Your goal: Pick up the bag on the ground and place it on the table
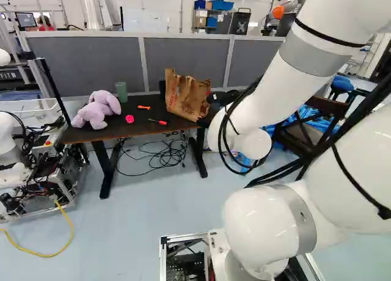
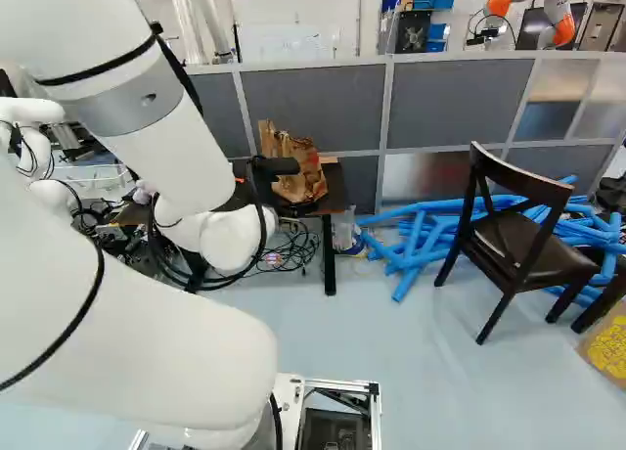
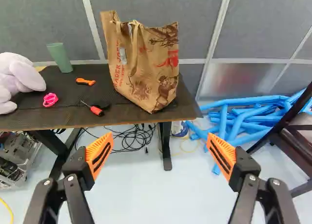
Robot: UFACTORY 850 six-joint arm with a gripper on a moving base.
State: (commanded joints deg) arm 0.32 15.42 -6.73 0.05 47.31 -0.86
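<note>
Right base view: the arm's black fingers [image 2: 279,165] show only in part, in front of the bag. In the wrist view, the fingers [image 3: 99,155] with their ribbed orange pads are spread wide apart, with nothing pinched between them. The brown paper bag with printed sides and paper handles [image 3: 144,68] stands on the dark tabletop [image 3: 63,118], ahead of the fingers and apart from both. Its opening faces up, but what it holds cannot be seen.

Farther to the left of the fingers than the bag, also on the tabletop, stands a green, smooth-sided cup [image 3: 60,57]; its inside is hidden. Nearer the fingers than the cup lie a small orange tool [image 3: 86,82], a pink ring-shaped piece [image 3: 50,100] and a red-handled screwdriver [image 3: 96,110]. A lilac plush toy [image 3: 18,80] sits beyond the pink piece, farther left of the fingers.

A white plastic bin [image 1: 29,112] is well to the left of the fingers, its contents too unclear to name. Well to their right, a brown cardboard box with yellow print [image 2: 608,347] is cut off by the edge of the right base view.
</note>
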